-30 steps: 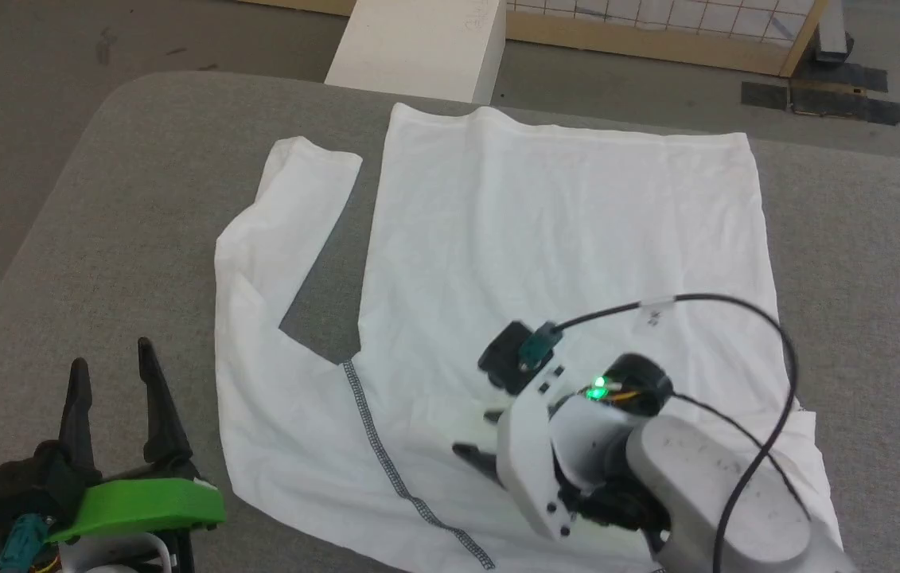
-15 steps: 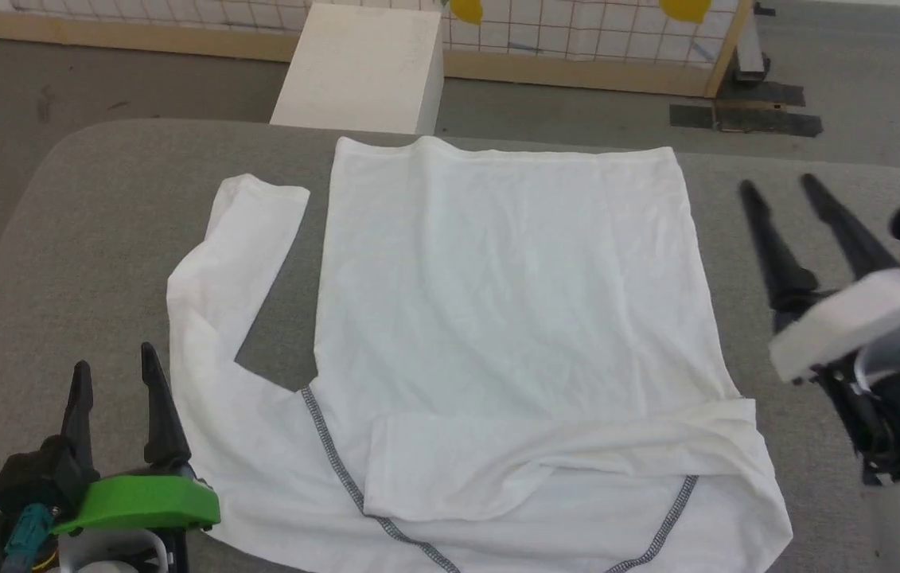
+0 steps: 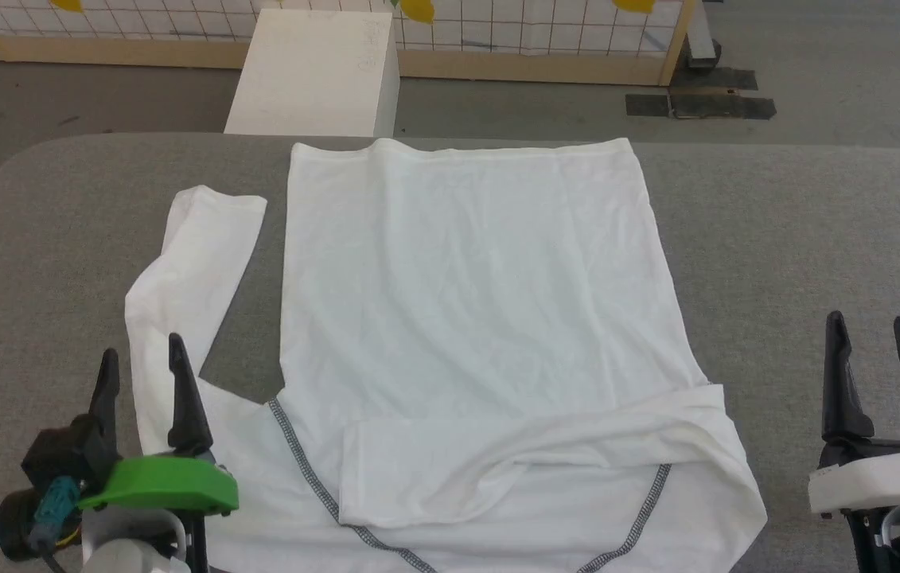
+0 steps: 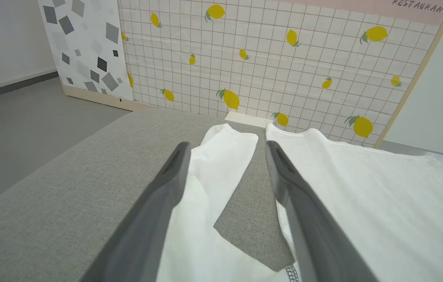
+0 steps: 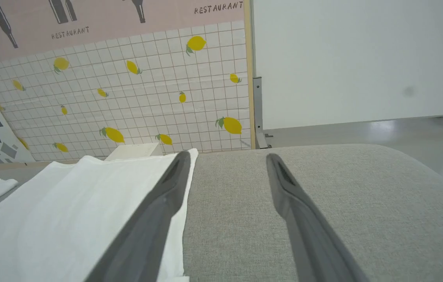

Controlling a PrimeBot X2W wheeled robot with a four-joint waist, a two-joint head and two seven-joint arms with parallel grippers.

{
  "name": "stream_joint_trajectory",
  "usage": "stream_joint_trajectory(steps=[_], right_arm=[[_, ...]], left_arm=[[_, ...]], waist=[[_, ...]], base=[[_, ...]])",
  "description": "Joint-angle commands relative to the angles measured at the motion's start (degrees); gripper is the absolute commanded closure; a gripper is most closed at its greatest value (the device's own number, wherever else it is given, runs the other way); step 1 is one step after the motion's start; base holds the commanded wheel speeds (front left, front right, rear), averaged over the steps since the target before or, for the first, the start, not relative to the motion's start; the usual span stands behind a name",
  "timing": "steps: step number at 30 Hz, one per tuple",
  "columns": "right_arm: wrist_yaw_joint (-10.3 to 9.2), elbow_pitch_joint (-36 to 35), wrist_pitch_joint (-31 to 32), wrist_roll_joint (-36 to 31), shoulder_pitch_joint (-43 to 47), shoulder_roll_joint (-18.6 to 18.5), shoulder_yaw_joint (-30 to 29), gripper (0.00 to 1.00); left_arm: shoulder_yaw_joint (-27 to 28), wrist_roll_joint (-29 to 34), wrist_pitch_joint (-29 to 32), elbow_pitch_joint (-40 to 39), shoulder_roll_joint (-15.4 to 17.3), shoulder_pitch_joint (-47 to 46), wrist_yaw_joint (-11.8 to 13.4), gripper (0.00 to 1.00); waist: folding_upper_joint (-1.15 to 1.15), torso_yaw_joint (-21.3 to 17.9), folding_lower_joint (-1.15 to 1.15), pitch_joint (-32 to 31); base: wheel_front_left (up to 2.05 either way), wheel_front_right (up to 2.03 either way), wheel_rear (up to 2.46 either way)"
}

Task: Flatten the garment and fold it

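Cannot see the near end of the garment (image 3: 465, 302) in the head view, cut by the bottom edge along with both lines of dark stitching (image 3: 309, 469). Cannot see the cloth under the folded sleeve (image 3: 513, 461), nor the part of the other sleeve (image 3: 195, 239) behind the left end effector (image 3: 142, 347). Lose the base of the right end effector (image 3: 868, 320) at the lower right

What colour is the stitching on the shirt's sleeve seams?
Dark grey stitching, clearest in the head view.
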Motion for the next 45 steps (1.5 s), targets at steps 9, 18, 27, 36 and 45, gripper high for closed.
stream_joint_trajectory(steps=[9,18,27,36,45], right_arm=[[-0.08,-1.9,-0.1,2.6,-1.5,0.1,1.7,0.00],[-0.08,-6.2,2.0,1.4,-8.3,0.1,4.8,0.00],[-0.08,-9.0,1.5,0.9,-11.5,0.1,4.8,0.00],[-0.08,-10.7,1.5,0.1,-11.6,0.1,3.1,0.00],[-0.08,-9.0,1.2,0.5,-10.5,0.1,2.2,0.00]], left_arm=[[-1.0,-2.0,10.6,10.3,7.9,-21.3,-6.0,0.00],[0.9,-8.5,34.5,24.0,15.9,-44.2,-8.6,0.00],[0.6,-13.2,59.3,25.4,20.2,-49.5,-6.9,0.00],[3.4,-15.6,61.9,21.6,20.7,-42.5,-4.2,1.00],[16.0,-21.5,38.5,17.4,18.3,-36.9,-6.9,1.00]], waist=[[0.00,0.6,0.00,8.0],[0.00,-2.5,0.00,19.8],[0.00,-5.3,0.00,26.0],[0.00,-4.6,0.00,26.5],[0.00,-2.2,0.00,20.0]], base=[[0.00,0.00,0.00],[0.00,0.00,0.00],[0.00,0.00,0.00],[0.00,0.00,0.00],[0.00,0.00,0.00]])
